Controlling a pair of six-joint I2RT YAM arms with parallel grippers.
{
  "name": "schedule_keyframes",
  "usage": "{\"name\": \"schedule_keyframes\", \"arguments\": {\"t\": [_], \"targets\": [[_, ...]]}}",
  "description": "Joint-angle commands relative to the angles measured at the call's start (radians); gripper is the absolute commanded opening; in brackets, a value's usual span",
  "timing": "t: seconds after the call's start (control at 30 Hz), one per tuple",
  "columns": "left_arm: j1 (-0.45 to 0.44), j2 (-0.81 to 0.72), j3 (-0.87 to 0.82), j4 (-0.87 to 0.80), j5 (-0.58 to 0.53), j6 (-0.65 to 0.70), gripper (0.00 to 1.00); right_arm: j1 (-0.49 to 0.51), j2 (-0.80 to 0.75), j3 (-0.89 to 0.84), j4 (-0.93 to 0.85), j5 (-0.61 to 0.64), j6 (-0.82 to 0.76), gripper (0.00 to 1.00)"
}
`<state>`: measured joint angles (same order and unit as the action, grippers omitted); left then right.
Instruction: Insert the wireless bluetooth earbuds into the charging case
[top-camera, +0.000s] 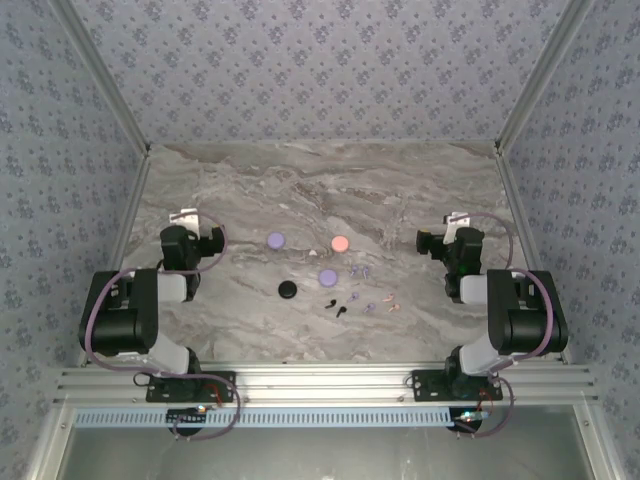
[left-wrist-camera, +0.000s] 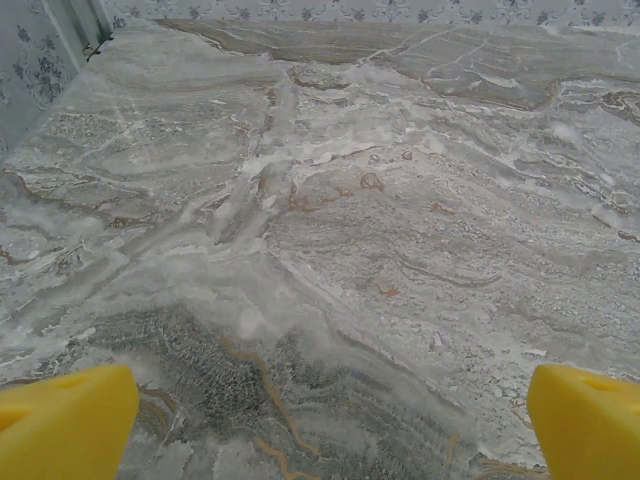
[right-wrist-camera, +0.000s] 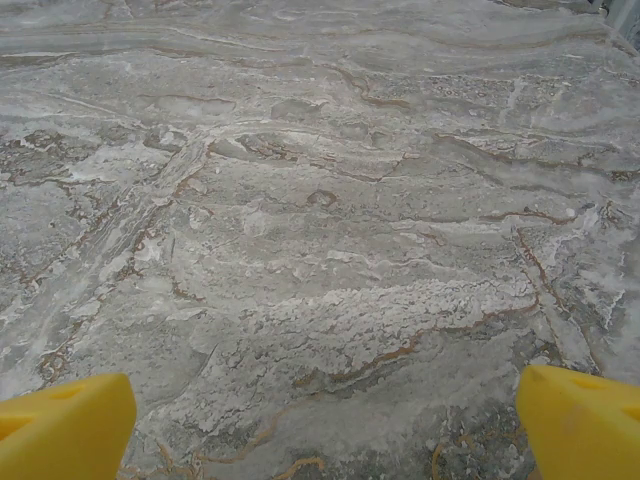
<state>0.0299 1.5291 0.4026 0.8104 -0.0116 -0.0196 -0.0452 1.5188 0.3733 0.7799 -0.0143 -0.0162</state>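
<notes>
The earbuds (top-camera: 352, 270) lie loose on the surface (top-camera: 240, 190) beside four round cases (top-camera: 328, 277), which look shut, though they are tiny. The left hand (left-wrist-camera: 325, 430) and right hand (right-wrist-camera: 320, 425) are released, grasping nothing.

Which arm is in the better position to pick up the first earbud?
Probably the right. The earbuds lie right of centre, closer to the right gripper than to the left gripper. Both grippers are open and hold nothing.

On the table (top-camera: 250, 190), round cases (top-camera: 328, 277) and earbuds (top-camera: 343, 309) crowd the centre; sides lie bare.
</notes>
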Motion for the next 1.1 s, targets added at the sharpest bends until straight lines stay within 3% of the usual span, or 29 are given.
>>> {"name": "schedule_keyframes", "arguments": {"t": [0.0, 0.6, 0.77, 0.83, 0.93, 1.07], "targets": [[-0.006, 0.004, 0.010, 0.001, -0.007, -0.005, 0.99, 0.007, 0.002, 0.021, 0.005, 0.022, -0.008, 1.00], [-0.003, 0.003, 0.009, 0.002, -0.003, -0.008, 0.99, 0.009, 0.003, 0.021, 0.005, 0.024, -0.009, 1.00], [-0.005, -0.032, 0.006, -0.013, -0.055, -0.030, 0.99, 0.005, -0.001, 0.017, 0.010, 0.020, -0.007, 1.00], [-0.005, -0.099, 0.002, -0.062, -0.080, -0.035, 0.99, 0.005, -0.028, 0.030, -0.027, 0.024, -0.002, 1.00], [-0.006, -0.249, 0.016, -0.203, -0.089, -0.041, 0.99, 0.001, -0.121, 0.094, -0.216, 0.017, -0.005, 1.00], [-0.006, -0.423, 0.123, -0.515, -0.089, -0.137, 0.99, 0.005, -0.239, 0.185, -0.470, -0.004, 0.039, 1.00]]}}
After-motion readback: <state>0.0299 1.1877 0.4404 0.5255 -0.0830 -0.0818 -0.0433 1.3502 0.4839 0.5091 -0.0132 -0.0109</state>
